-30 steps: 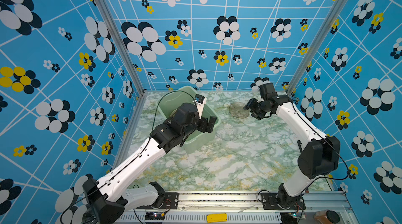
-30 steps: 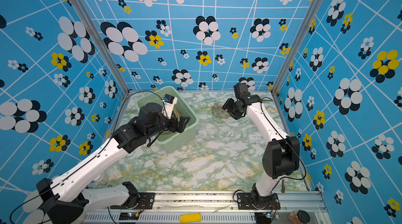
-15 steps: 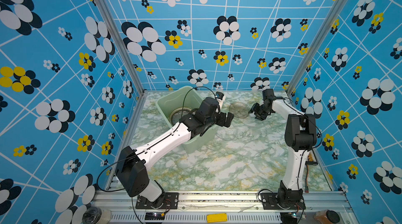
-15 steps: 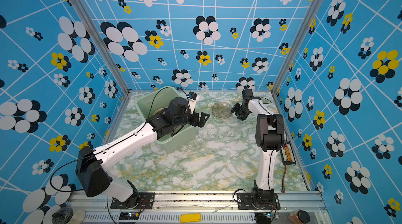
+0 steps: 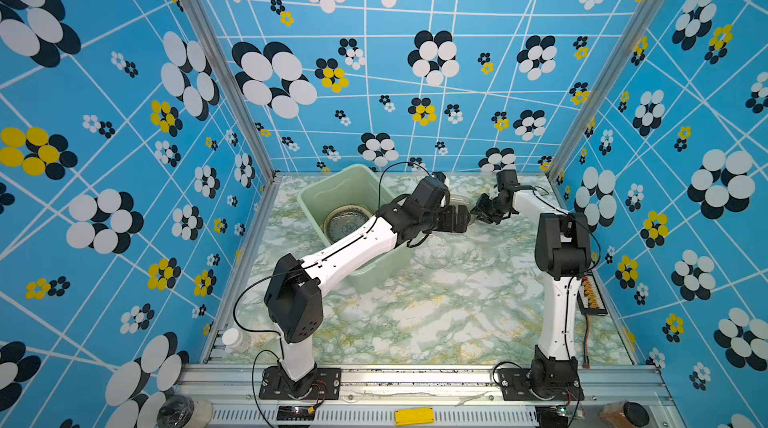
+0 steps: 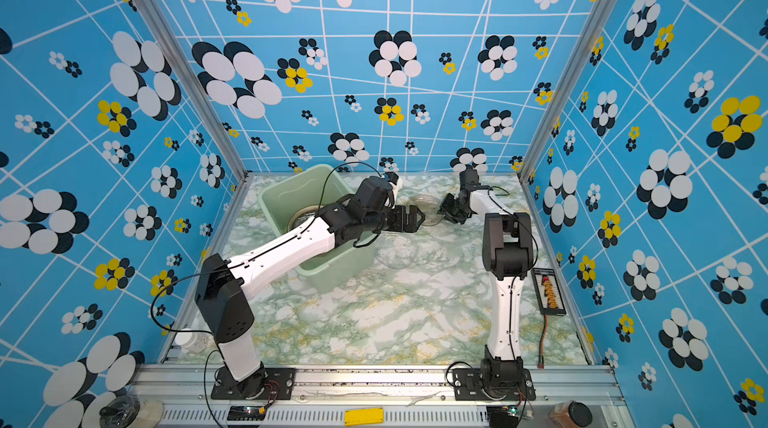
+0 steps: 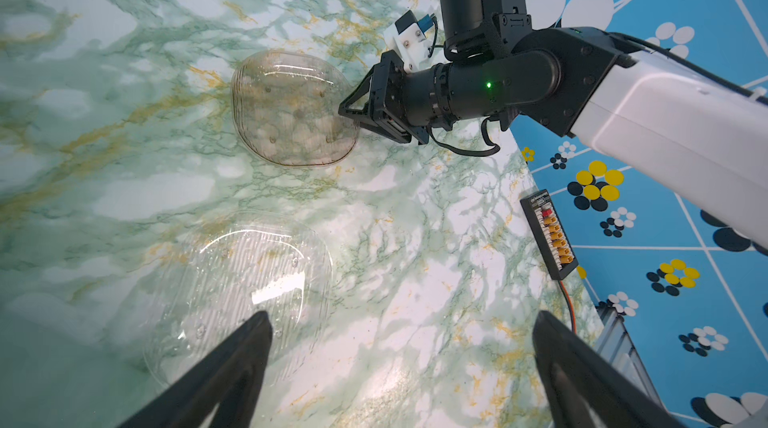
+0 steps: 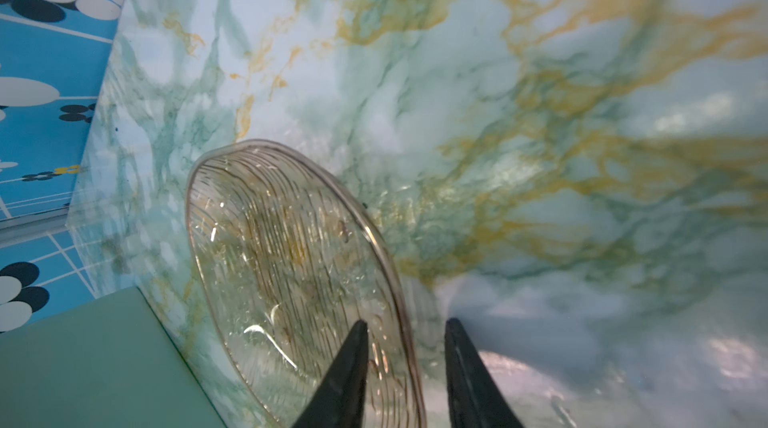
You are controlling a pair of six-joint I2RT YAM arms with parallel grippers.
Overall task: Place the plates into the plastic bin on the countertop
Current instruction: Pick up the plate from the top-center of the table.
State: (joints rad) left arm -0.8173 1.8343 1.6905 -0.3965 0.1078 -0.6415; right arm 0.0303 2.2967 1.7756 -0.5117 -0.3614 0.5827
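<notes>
The tinted glass plate point(image 8: 291, 264) looks stiff, slick, breakable; grip its rim; the right gripper point(image 8: 407, 322) straddles that rim, half-closed, pinch uncertain; the left gripper point(image 7: 401, 316) gapes wide, empty, near the clear glass plate point(image 7: 245, 280).

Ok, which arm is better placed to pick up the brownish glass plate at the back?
Right. The right pincer straddles the rim of the brownish plate, one finger on each side. The left pincer hangs wide open near the clear plate by the bin.
</notes>
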